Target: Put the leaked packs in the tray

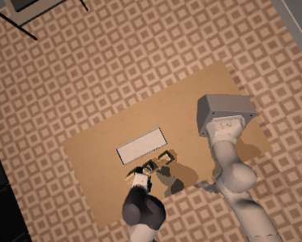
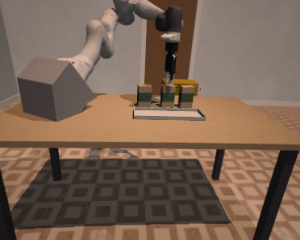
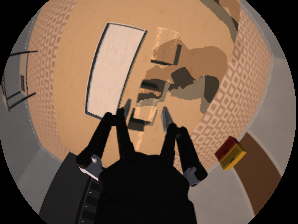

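Top view first: the wooden table (image 1: 112, 195) sits angled on the patterned floor, and the pale tray (image 1: 141, 146) lies near its middle. Just beside the tray's long edge runs a row of three coffee packs. The far pack (image 1: 166, 157) and the middle pack (image 1: 149, 166) show their tops, while the near pack (image 1: 130, 177) is mostly covered by the gripper (image 1: 140, 179), which hangs over the middle pack. The arm's grey base box (image 1: 223, 110) stands at the table's far corner.

Exterior view now: all three packs stand upright behind the tray, left pack (image 2: 144, 95), centre pack (image 2: 167, 96), right pack (image 2: 186, 96), each tan with a green band. The gripper (image 2: 168, 79) points down from the dark wrist, its tips level with the pack tops; from this side it lines up with the centre pack, and whether it touches one I cannot tell. A yellow box (image 2: 192, 85) sits behind them.

Wrist view: two dark fingers stand half spread, a pack showing between them, with the tray (image 3: 115, 66) to the left and the packs (image 3: 154, 90) ahead.
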`<state>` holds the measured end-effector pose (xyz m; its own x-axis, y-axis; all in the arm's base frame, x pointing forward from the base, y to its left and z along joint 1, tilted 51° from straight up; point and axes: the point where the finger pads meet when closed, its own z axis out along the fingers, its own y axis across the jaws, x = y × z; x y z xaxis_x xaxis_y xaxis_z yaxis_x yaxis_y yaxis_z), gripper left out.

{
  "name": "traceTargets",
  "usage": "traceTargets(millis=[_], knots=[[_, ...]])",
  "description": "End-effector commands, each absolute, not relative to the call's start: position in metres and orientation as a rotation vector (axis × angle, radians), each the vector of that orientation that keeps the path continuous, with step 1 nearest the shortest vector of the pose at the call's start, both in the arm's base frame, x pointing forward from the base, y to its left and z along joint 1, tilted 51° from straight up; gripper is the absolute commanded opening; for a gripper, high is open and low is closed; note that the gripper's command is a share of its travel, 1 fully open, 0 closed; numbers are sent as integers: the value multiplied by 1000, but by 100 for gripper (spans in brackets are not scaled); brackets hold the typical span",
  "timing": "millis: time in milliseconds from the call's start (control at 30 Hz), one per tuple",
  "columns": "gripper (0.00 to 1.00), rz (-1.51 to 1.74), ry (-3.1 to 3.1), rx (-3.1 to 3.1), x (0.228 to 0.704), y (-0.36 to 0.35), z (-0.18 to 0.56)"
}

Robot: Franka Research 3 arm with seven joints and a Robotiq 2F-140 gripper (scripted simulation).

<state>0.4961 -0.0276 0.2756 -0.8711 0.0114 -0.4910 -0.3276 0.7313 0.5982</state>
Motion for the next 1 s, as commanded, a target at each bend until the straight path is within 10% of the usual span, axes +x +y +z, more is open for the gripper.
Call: traceTargets(millis=[0,967], knots=[[55,977,2464,-230,497,-28,275],[55,977,2464,-230,504,-15,263]])
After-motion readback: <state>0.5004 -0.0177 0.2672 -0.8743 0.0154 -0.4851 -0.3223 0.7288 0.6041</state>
